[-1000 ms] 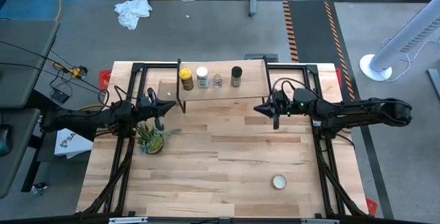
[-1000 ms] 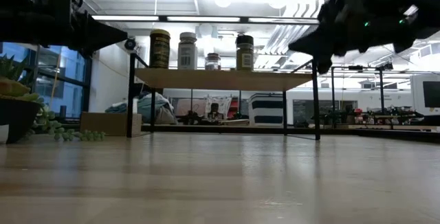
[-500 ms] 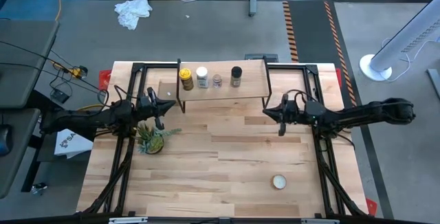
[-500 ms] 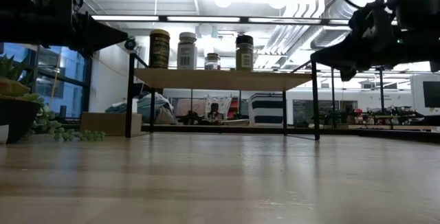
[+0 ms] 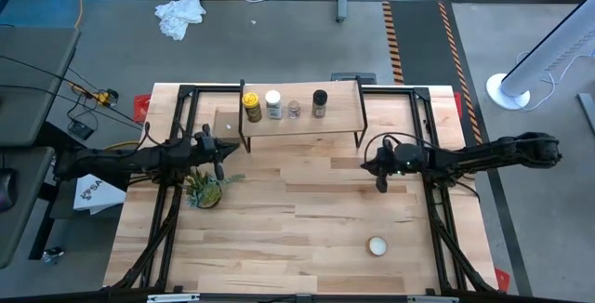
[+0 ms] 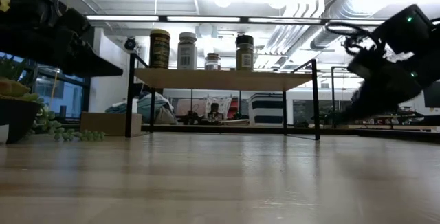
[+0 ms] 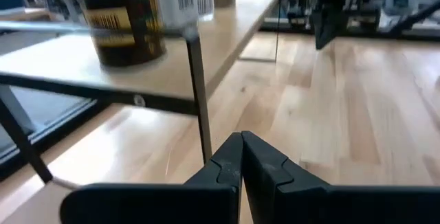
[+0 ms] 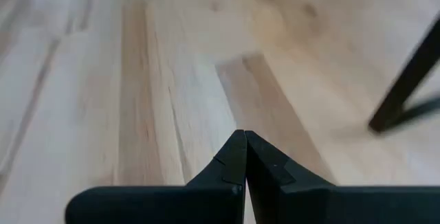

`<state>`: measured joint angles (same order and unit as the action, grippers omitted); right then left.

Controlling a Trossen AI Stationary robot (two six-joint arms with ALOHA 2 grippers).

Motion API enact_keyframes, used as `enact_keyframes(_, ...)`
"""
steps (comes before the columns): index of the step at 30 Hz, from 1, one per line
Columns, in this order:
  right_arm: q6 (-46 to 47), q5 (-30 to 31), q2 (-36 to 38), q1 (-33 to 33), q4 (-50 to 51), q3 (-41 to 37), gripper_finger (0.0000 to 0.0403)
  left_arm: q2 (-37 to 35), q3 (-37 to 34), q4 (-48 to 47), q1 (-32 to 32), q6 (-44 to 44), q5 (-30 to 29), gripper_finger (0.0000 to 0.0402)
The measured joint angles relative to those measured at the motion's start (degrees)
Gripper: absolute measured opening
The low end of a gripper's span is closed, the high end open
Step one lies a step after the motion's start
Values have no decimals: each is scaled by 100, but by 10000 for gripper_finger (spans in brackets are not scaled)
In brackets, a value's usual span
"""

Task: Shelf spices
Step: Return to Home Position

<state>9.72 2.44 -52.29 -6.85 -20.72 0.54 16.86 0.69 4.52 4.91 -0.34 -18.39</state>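
Observation:
Four spice jars stand in a row on the shelf's wooden plank top (image 5: 339, 108): a mustard-yellow one (image 5: 252, 107), a white-capped one (image 5: 273, 104), a tiny clear one (image 5: 294, 109) and a dark black-capped one (image 5: 320, 103). They also show in the low view (image 6: 160, 49). My left gripper (image 5: 221, 159) is shut and empty, left of the shelf's near left leg (image 7: 199, 93). My right gripper (image 5: 380, 177) is shut and empty, over the table in front of the shelf's right end.
A small potted green plant (image 5: 205, 188) stands just in front of my left gripper. A flat round white tin (image 5: 376, 245) lies near the table's front right. A tan cardboard box (image 5: 226, 120) sits left of the shelf. Bare wood lies across the table's middle.
My right gripper has drawn back from the shelf's right end toward the table's near edge and the right, and has come down lower. My left gripper has come down a little. The jars have stayed in place.

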Motion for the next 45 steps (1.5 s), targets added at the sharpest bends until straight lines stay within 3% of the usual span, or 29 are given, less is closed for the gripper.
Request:
enact_keyframes(10,64,0,216,11,1116,-2,0,0,0,-149,0,-2,0,5)
enact_keyframes(15,73,-1,1497,13,1933,-1,0,-299,0,-156,0,-2,10,5)
enact_keyframes(22,68,-50,3414,13,1966,2,0,-1669,0,-158,0,-2,15,5)
enact_keyframes(31,72,-52,5155,11,1973,2,0,-1668,0,-162,-26,-4,28,5)
enact_keyframes(45,74,-50,5230,89,1854,2,0,-1668,0,-164,-24,-4,33,5)
